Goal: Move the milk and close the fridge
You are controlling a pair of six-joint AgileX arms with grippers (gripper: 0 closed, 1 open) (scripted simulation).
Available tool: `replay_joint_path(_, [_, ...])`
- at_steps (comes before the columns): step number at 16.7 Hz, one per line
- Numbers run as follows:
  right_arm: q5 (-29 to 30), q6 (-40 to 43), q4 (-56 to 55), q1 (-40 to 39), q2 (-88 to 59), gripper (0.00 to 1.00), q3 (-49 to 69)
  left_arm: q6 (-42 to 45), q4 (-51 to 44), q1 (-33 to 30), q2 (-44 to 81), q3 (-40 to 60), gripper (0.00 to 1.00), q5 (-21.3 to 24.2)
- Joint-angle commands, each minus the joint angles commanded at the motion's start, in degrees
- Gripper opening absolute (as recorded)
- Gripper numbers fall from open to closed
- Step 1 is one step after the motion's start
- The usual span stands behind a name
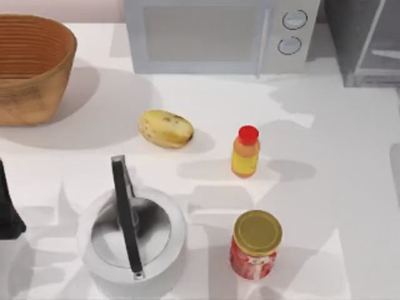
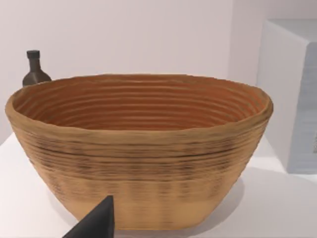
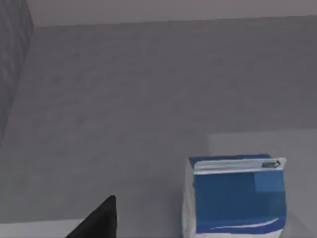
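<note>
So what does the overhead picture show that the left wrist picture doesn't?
The top view alone shows the yellowish potato, the yellow bottle with red cap, the gold-lidded red jar, the steel kettle and the grey fridge. The left wrist view alone shows a dark bottle behind the basket and the tip of the left pincer. Both show the woven wicker basket and the white microwave.
</note>
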State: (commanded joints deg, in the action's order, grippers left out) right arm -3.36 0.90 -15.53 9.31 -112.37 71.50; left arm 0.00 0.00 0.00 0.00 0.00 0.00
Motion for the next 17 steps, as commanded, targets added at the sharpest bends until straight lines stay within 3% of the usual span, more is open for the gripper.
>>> replay_joint_path(5, [1.1, -1.1, 4.4, -1.5, 25.6, 1.0, -17.1, 0.0, 0.0, 0.0, 0.0, 0.0, 1.0, 0.0])
replay_joint_path(13, [3.3, -1.0, 10.2, -5.3, 84.0, 1.0, -49.1, 0.0, 0.0, 0.0, 0.0, 0.0, 1.0, 0.0])
replay_joint_path(17, [3.6, -0.9, 13.3, -7.5, 102.5, 1.0, -63.3, 0.0, 0.0, 0.0, 0.0, 0.0, 1.0, 0.0])
